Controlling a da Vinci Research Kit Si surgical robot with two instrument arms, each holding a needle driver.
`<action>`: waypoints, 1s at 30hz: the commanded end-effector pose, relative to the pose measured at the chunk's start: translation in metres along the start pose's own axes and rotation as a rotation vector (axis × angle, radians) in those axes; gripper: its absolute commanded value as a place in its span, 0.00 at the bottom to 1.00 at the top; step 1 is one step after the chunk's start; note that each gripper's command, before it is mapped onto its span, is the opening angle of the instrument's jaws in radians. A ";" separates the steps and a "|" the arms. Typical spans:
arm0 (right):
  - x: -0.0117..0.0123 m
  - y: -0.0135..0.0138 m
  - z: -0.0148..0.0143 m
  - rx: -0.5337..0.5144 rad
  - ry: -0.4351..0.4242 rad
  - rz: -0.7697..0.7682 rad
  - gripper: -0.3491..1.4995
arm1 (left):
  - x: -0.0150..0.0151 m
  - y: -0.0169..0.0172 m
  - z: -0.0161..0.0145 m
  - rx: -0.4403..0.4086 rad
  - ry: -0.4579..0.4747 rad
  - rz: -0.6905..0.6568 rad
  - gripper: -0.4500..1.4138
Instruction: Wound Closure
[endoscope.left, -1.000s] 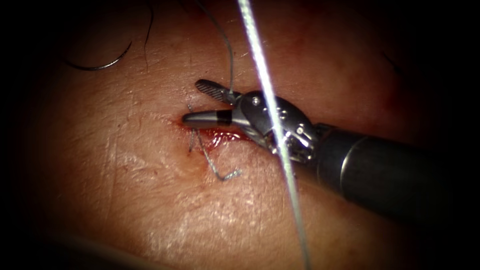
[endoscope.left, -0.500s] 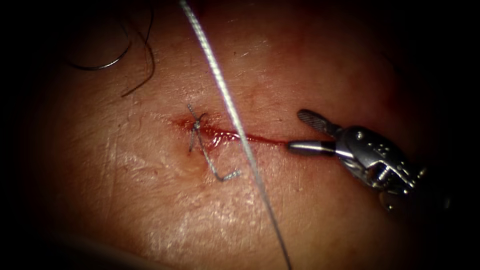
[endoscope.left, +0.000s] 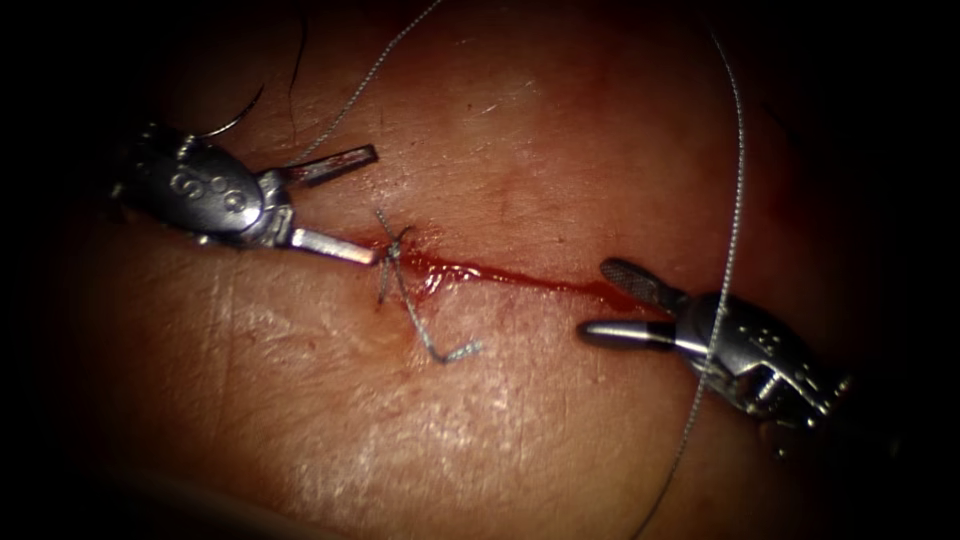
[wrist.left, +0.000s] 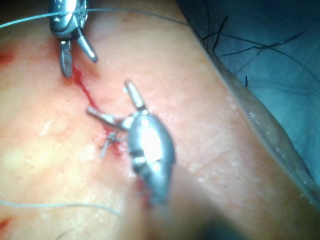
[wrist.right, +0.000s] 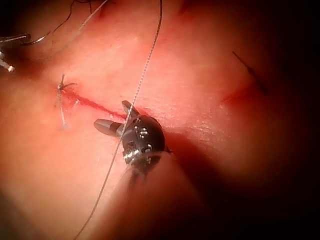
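Tissue (endoscope.left: 480, 420) with cut (endoscope.left: 500, 272) running left-right, slanting down to the right. Left gripper (endoscope.left: 372, 206) at the cut's left end, spread, holding nothing. Right gripper (endoscope.left: 595, 300) at its right end, spread, empty. Thread (endoscope.left: 735, 220) drapes over the right tool. Knot (endoscope.left: 392, 247) with cut ends (endoscope.left: 440, 345) at the cut's left end. Needle not made out; left wrist view adds loose thread (wrist.left: 50, 205).
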 end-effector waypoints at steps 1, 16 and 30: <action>-0.0004 -0.0002 0.0009 0.007 0.001 0.011 0.99 | -0.0013 0.0017 0.0005 -0.008 -0.001 -0.002 0.63; 0.0000 -0.0025 0.0021 0.068 0.027 0.016 0.99 | -0.0068 0.0095 0.0048 0.201 -0.328 -0.054 0.41; -0.0003 -0.0028 0.0025 0.067 0.028 0.013 0.99 | -0.0074 0.0087 0.0072 0.252 -0.499 -0.107 0.59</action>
